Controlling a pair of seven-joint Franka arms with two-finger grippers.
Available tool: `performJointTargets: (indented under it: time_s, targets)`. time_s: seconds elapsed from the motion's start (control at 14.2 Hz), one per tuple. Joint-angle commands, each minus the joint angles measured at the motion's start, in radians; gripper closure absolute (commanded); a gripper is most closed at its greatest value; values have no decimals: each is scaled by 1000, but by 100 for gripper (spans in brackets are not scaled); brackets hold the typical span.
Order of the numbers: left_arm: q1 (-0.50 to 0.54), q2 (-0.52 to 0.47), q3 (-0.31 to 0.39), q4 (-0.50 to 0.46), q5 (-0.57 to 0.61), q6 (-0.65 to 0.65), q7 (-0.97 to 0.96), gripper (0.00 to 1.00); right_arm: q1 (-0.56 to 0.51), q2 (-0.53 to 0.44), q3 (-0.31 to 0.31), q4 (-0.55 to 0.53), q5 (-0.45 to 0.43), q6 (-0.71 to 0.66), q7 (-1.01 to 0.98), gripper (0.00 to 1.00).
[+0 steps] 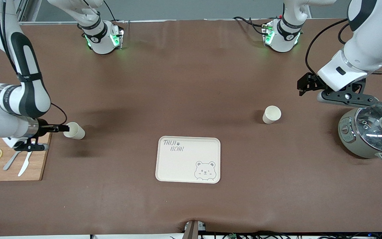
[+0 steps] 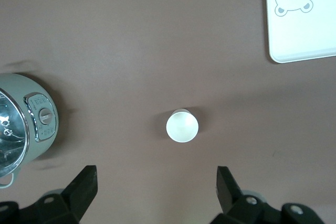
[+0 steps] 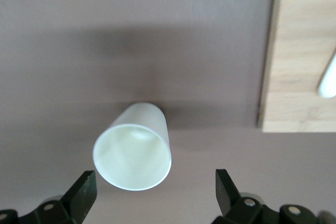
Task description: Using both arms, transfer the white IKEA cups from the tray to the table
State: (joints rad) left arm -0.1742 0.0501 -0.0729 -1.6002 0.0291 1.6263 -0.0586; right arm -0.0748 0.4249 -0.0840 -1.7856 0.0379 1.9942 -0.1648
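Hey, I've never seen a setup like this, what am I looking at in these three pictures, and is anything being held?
Two robot arms work at a brown table. One picture looks down from a high camera facing them; the other two come from cameras on each arm's wrist.

The tray with the bear face holds nothing. Both white cups stand on the table: one cup toward the left arm's end, the other cup beside the cutting board.

Nothing is held. The left gripper hangs open above bare table; the right gripper is open at its cup.

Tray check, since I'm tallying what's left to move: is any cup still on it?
No: the tray is bare and both cups stand on the table.
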Motion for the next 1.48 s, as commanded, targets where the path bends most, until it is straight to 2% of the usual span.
performJointTargets:
  time_s: [0.0, 0.14, 0.56, 0.99, 1.2, 1.41]
  targets:
    - [-1, 8, -5, 25, 8, -23, 8, 0, -14, 3, 16, 102, -19, -98, -7, 0]
    - [1, 5, -5, 26, 9, -23, 8, 0, -19, 3, 16, 211, -21, -199, -6, 0]
    - [2, -1, -7, 25, 6, -23, 2, 0, -5, -4, 32, 414, -15, -300, 2, 0]
    - [5, -7, -14, 26, 6, -39, 2, 0, 12, -41, 38, 480, 16, -356, 2, 0]
    - [4, -7, -16, 35, 5, -49, -1, 0, 29, -98, 40, 517, 22, -460, 7, 0]
    - [4, -6, -13, 43, 5, -52, 0, 0, 55, -176, 36, 483, 14, -504, 74, 0]
